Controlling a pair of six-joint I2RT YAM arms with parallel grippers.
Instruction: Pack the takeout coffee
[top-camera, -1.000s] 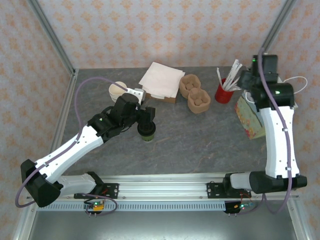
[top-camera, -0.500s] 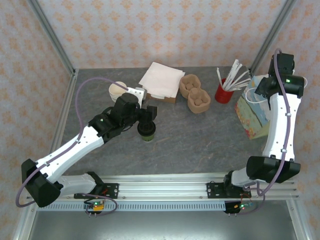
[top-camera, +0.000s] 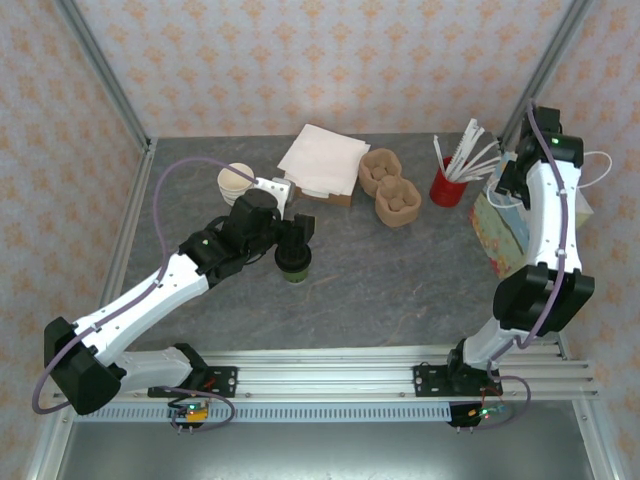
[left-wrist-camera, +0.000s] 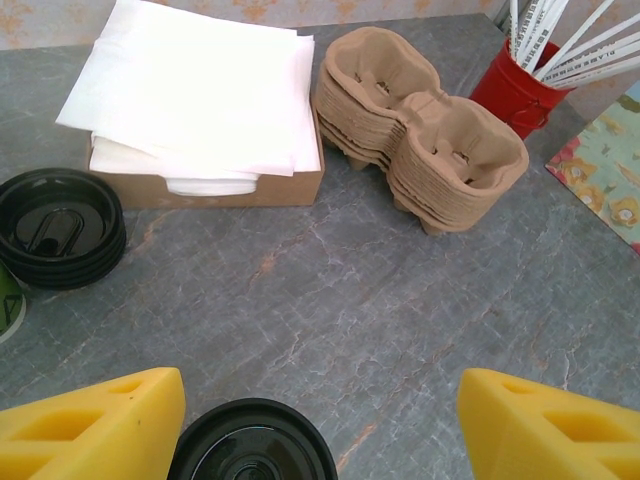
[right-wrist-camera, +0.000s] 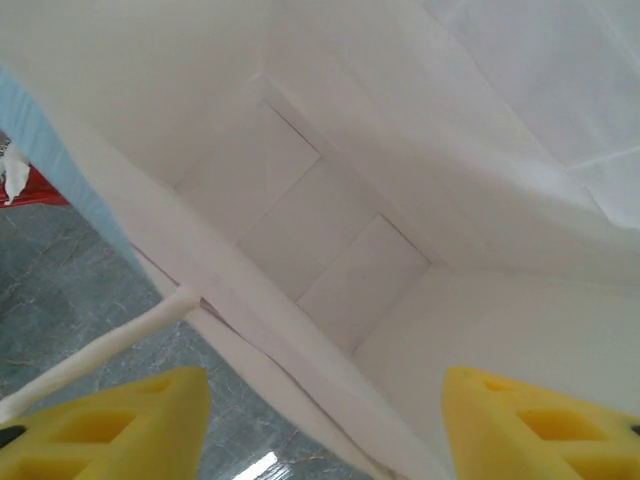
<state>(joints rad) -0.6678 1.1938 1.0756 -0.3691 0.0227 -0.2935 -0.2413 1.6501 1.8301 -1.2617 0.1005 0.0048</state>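
Looking from above, where does the takeout coffee (top-camera: 293, 264) stand? — Mia

Left of centre on the grey desk (top-camera: 400, 290), upright, capped in black, green sides showing. The left gripper (left-wrist-camera: 320, 425) is above it. — Tom

Gripped? — Mia

No. In the left wrist view the lid (left-wrist-camera: 252, 450) sits at the bottom edge between the yellow fingers (left-wrist-camera: 95, 425), which are spread wide. It appears right beside the finger at lower left, though I cannot tell whether they touch. It is well apart from the finger at lower right. — Tom

What lies beyond it in that view? — Mia

A stack of bare black lids (left-wrist-camera: 58, 225) at the left edge, and a box of white napkins (left-wrist-camera: 200, 100) at upper left. Brown pulp cup carriers (left-wrist-camera: 420, 140) are at upper centre, and a red cup (left-wrist-camera: 520, 85) of white wrapped sticks at upper right. From above, a stack of lidless cups (top-camera: 235, 182) stands to the upper left of the coffee. — Tom

And the right gripper (right-wrist-camera: 325, 420)? — Mia

At the right edge of the overhead view, over the mouth of the flowered paper bag (top-camera: 500, 235), well apart from the coffee. Its wrist camera looks down the bag's white inside to the folded bottom. The jaws stand apart and the bag's near wall runs between them. A white twisted handle (right-wrist-camera: 95, 350) crosses the lower left corner. I cannot tell whether either finger touches the paper. — Tom
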